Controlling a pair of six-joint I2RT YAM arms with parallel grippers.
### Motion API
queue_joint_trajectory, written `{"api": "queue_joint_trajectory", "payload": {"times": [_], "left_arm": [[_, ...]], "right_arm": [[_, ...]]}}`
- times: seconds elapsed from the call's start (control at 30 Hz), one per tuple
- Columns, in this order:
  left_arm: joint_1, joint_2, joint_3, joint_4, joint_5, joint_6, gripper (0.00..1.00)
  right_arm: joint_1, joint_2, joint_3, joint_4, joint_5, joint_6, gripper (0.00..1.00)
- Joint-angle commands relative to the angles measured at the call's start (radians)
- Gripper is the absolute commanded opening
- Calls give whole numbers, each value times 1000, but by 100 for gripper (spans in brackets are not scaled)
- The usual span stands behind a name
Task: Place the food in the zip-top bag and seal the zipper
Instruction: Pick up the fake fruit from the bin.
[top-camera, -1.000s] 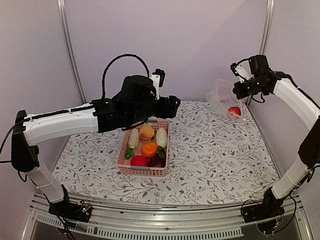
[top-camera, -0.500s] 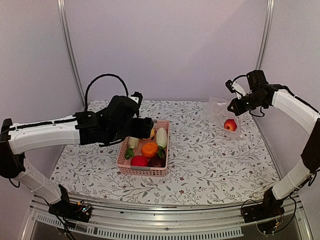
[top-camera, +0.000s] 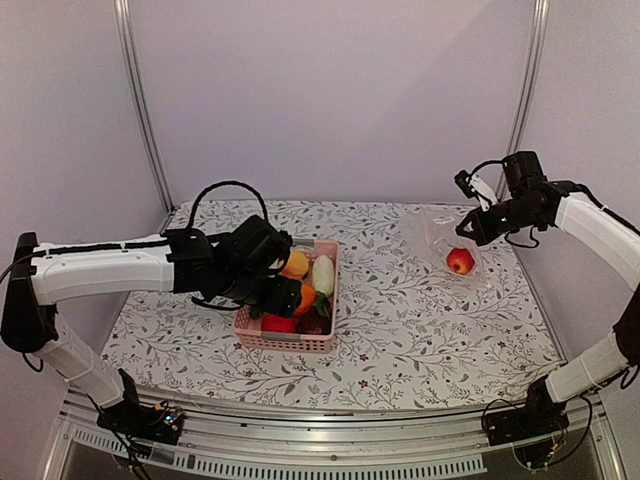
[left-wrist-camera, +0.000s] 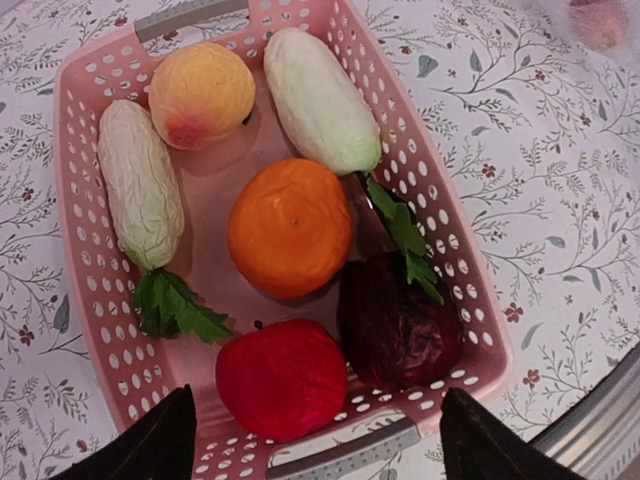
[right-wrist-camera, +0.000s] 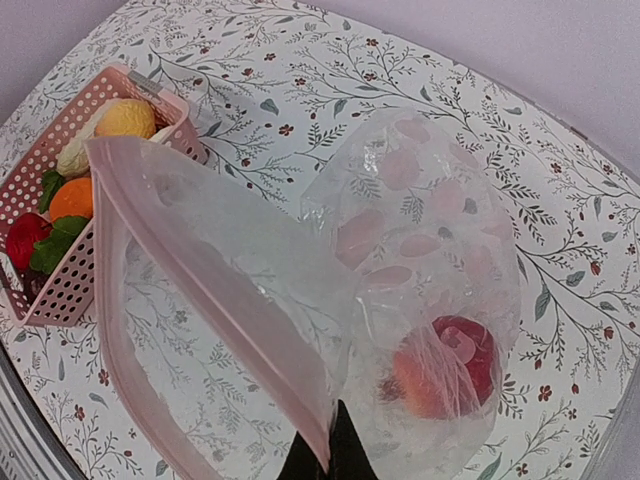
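Note:
The pink basket holds the food: two white radishes, an orange, a yellow peach, a red round fruit and a dark red one. My left gripper is open, hovering over the basket's near end above the red fruit; in the top view it is at the basket. My right gripper is shut on the pink zipper strip of the clear zip-top bag, holding its mouth up. A red apple lies inside the bag.
The table has a floral cloth. The bag sits at the back right near the right wall and frame post. The metal front rail runs along the near edge.
My left arm has swung down and forward, bringing its gripper over the basket's near end. My right gripper has lowered slightly with the bag, and the apple has settled lower.

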Motion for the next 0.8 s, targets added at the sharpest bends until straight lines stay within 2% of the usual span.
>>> {"api": "queue_joint_trajectory", "payload": {"times": [0.0,0.3,0.77], "left_arm": [[22,25,13,-118,87,14,84],[77,103,29,-164,207,27,83],[87,235,90,-186,163,48,88]], "right_arm": [[-3,-20,-22,-23,-53,-18,0],[-2,-42,-52,-34,-71,-26,0],[-2,-36,-64,-40,-78,-26,0]]}}
